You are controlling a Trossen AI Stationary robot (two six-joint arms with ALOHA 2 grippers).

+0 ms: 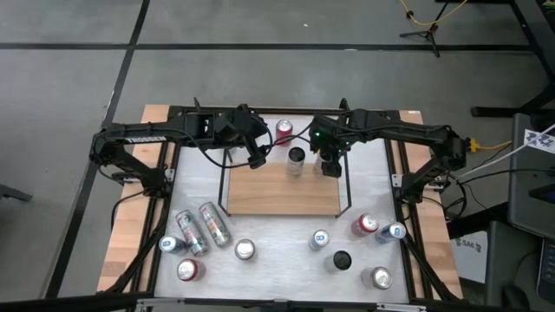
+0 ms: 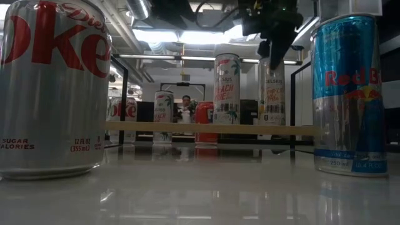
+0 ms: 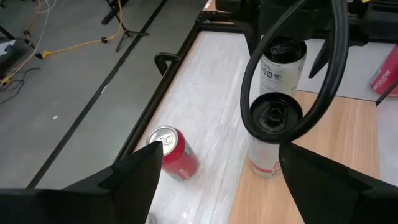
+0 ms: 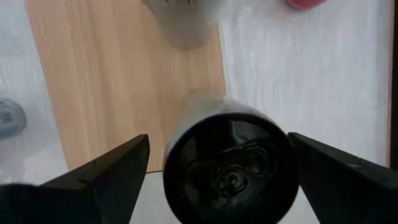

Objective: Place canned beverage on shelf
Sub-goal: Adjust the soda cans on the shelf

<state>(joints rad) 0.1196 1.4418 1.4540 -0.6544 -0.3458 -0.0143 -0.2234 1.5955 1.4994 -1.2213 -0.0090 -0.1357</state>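
Diet Coke can point(image 2: 53, 87) cropped; background person point(image 2: 185, 107) tiny.

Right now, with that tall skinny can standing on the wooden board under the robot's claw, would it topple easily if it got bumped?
Probably, yes. The tall can is narrow for its height and stands near the board's edge, so a sideways nudge could tip it. Its smooth round metal side may slip, and on its side it would likely roll. The right gripper is open around its top, not squeezing it.

You have a white table point(image 1: 286, 232) carrying the wooden shelf point(image 1: 282, 198) at its middle — two tall cans point(image 1: 297, 160) stand at the shelf's far edge — while loose cans point(image 1: 201, 227) sit across the near tabletop and a red can point(image 1: 284, 131) beyond it.
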